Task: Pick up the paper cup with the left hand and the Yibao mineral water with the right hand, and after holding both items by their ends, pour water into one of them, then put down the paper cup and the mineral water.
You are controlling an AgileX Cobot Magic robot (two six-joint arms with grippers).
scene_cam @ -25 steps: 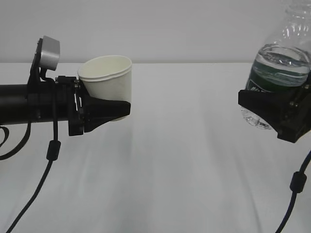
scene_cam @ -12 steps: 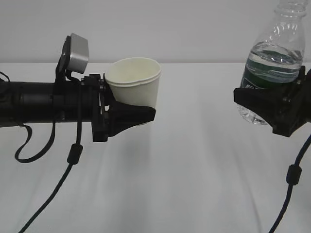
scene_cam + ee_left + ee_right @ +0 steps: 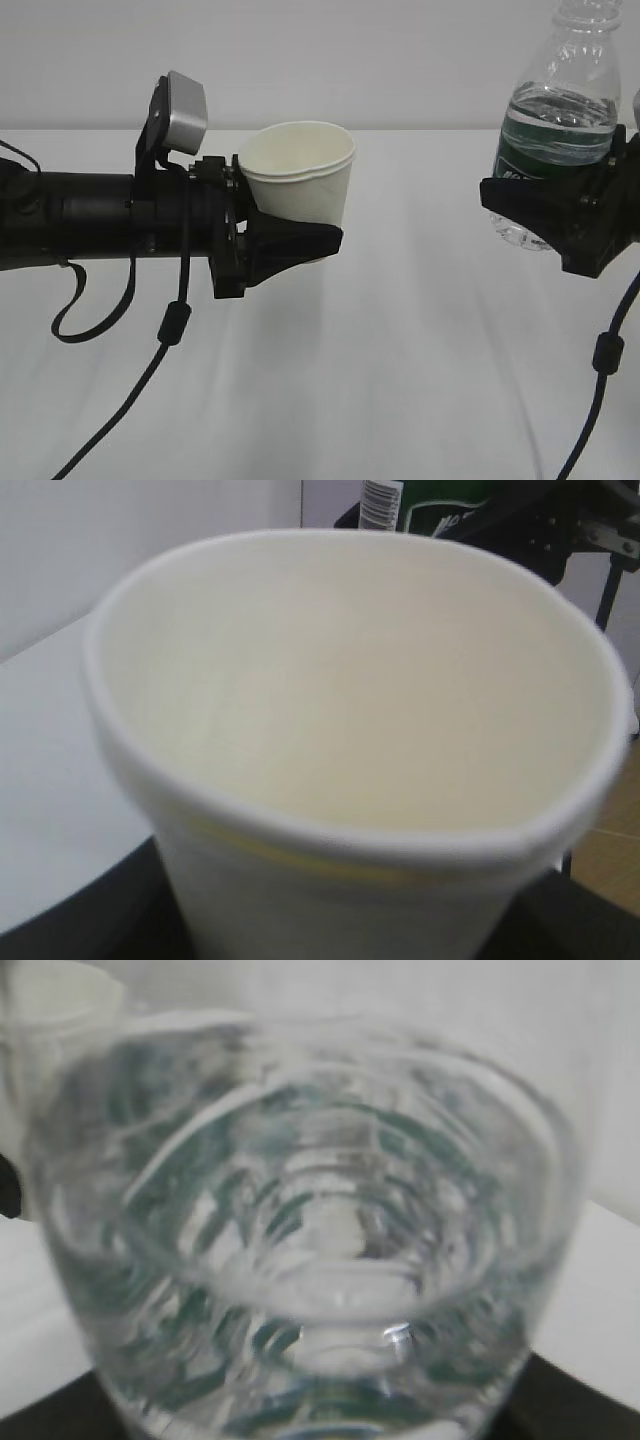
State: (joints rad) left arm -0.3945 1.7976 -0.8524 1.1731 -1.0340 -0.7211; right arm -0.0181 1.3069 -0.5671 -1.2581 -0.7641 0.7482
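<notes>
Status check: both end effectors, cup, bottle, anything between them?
Left end effector shut on paper cup, upright, aloft. Right end effector shut on Yibao mineral water, upright. Gap between them unobstructed.

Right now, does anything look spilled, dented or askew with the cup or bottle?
The paper cup has a slightly pinched, uneven rim where the left hand clamps it, and looks empty. The Yibao mineral water stands upright in the right hand. No spill shows on the table.

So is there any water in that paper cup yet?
No, the left wrist view shows the paper cup with a dry, bare cream inside.
</notes>
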